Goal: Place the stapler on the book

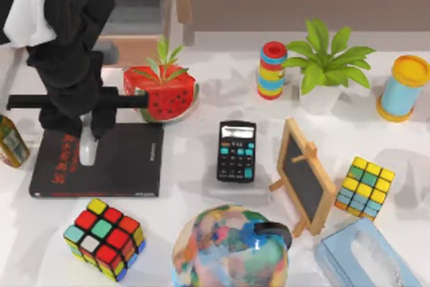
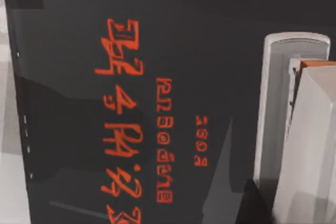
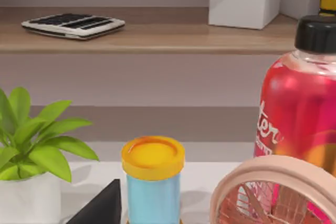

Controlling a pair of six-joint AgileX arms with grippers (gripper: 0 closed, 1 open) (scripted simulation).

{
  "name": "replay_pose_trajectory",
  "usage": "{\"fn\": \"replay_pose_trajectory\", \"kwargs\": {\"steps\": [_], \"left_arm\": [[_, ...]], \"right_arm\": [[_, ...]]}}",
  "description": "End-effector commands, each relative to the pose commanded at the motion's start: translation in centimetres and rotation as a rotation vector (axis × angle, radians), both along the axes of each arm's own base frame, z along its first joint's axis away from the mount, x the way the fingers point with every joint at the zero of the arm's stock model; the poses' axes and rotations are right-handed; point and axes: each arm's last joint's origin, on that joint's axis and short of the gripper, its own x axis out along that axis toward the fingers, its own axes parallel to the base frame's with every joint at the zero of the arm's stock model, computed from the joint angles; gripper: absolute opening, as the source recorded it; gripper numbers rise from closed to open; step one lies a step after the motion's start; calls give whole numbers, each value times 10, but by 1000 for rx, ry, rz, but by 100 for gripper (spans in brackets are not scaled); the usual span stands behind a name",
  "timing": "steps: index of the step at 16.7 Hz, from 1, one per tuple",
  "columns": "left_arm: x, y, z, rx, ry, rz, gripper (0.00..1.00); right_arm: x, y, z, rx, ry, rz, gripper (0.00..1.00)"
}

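Note:
The black book (image 1: 127, 159) with red lettering lies flat at the table's left. The slim white stapler (image 1: 87, 151) is held lengthwise over its cover, a little left of the middle. My left gripper (image 1: 82, 126) hangs straight above the stapler's far end, its dark fingers closed on the stapler. In the left wrist view the book (image 2: 157, 51) spreads wide under the camera and the light-grey stapler (image 2: 273, 114) is held above it. My right arm is parked off the table's right side.
A watermelon planter (image 1: 164, 95) stands just behind the book, a colour cube (image 1: 105, 236) in front, a small carton (image 1: 12, 140) at its left. The calculator (image 1: 236, 150), chalkboard (image 1: 306, 176), second cube (image 1: 365, 187), potted plant (image 1: 322, 65) and yellow-lidded can (image 1: 403, 89) lie to the right.

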Motion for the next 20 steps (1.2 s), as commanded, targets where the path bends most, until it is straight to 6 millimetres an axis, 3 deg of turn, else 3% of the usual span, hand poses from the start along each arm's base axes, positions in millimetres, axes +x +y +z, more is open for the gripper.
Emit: {"fn": "replay_pose_trajectory", "kwargs": {"steps": [3,7,20], "left_arm": [[1,-1,-15,1,2,-2,0],[1,-1,-16,1,2,-2,0],[1,-1,-16,1,2,-2,98]], "right_arm": [[0,0,0,0,0,0,100],[0,0,0,0,0,0,100],[0,0,0,0,0,0,100]]}}
